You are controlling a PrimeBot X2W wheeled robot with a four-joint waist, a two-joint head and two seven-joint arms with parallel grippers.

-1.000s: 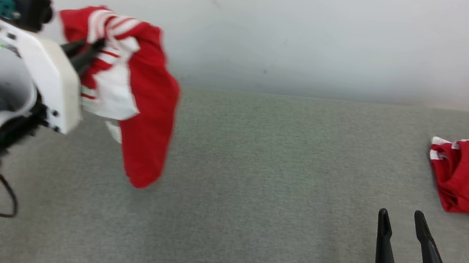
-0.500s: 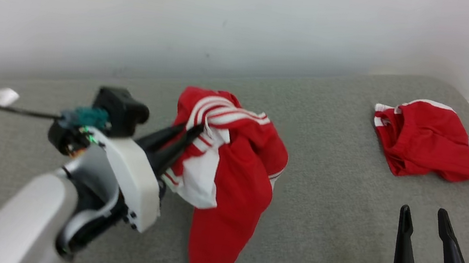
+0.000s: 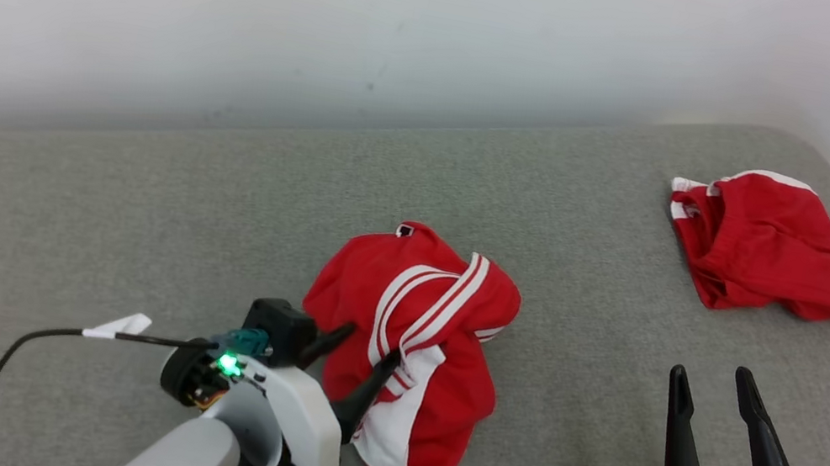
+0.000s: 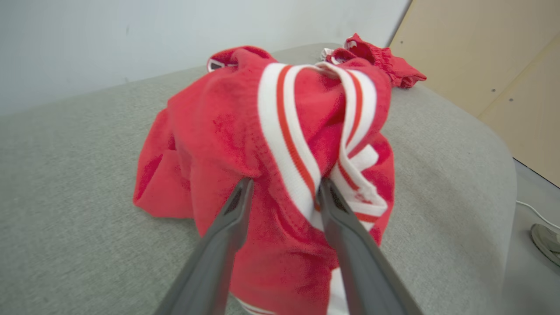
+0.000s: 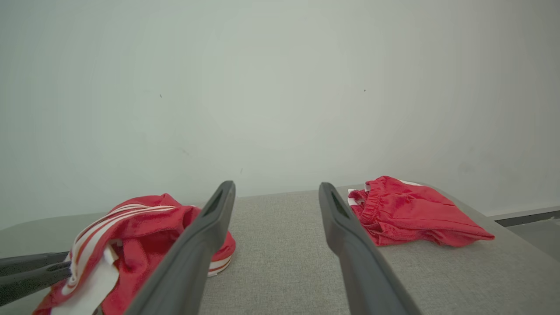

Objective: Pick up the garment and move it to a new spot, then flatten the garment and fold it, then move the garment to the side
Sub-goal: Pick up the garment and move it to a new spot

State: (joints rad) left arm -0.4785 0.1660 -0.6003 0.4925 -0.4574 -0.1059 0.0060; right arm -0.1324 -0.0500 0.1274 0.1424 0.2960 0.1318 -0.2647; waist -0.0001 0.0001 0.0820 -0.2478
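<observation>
On grey surface (image 3: 127, 216), left pincer (image 3: 374, 340) spread, touching garment (image 3: 358, 291).

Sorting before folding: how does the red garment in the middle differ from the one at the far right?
The middle garment shows bold white stripes and a white panel; the far garment is mostly plain red. The middle garment is heaped; the far garment lies flatter. The open left pincer straddles the middle garment; nothing touches the far garment. Both are red, on the grey surface.

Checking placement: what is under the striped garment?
The garment rests on the grey surface, which shows all around it. Anything beneath is covered. The left gripper, open, touches its near edge.
</observation>
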